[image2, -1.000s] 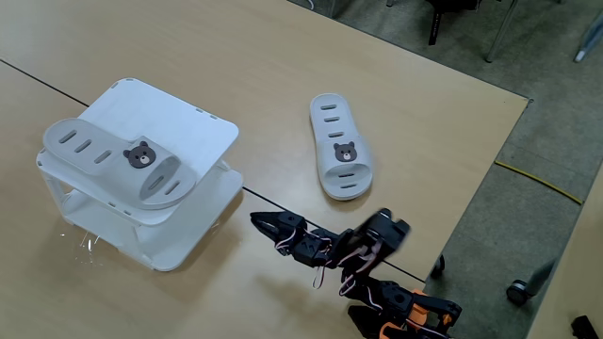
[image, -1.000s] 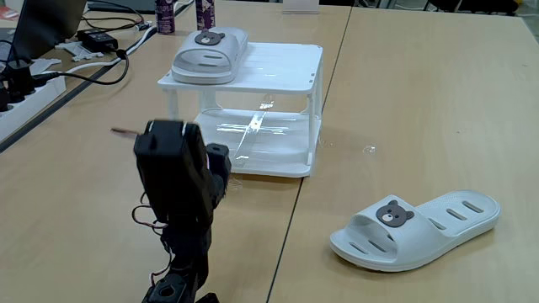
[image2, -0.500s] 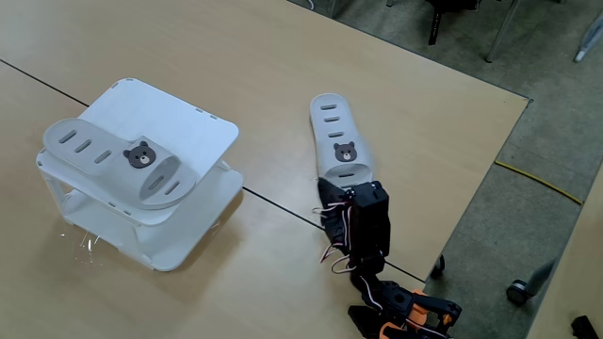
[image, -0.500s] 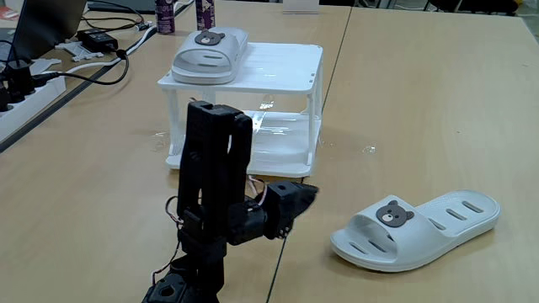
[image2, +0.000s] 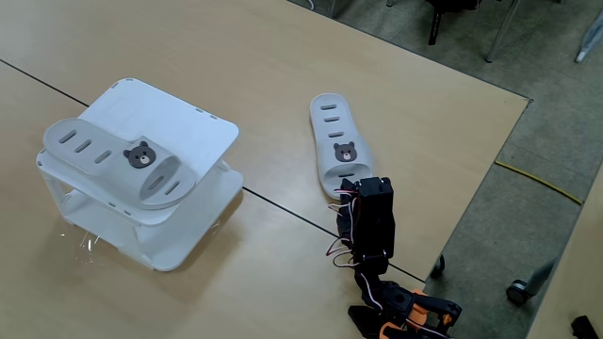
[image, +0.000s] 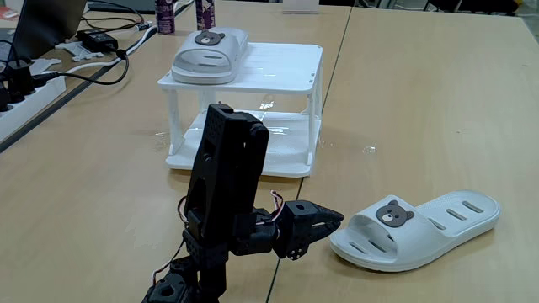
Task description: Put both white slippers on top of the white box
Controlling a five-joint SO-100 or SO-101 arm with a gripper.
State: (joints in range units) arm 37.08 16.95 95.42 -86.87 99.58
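one slipper (image: 209,54) on rack (image: 282,63) top; other slipper (image: 417,228) on surface (image: 421,101); hand (image: 335,218) low beside its toe, gripper closed

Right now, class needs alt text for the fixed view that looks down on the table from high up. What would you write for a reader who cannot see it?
A black robot arm reaches toward the open end of a white slipper lying on a wooden table; its gripper is closed. To the left, a second slipper rests on top of a white two-tier rack.
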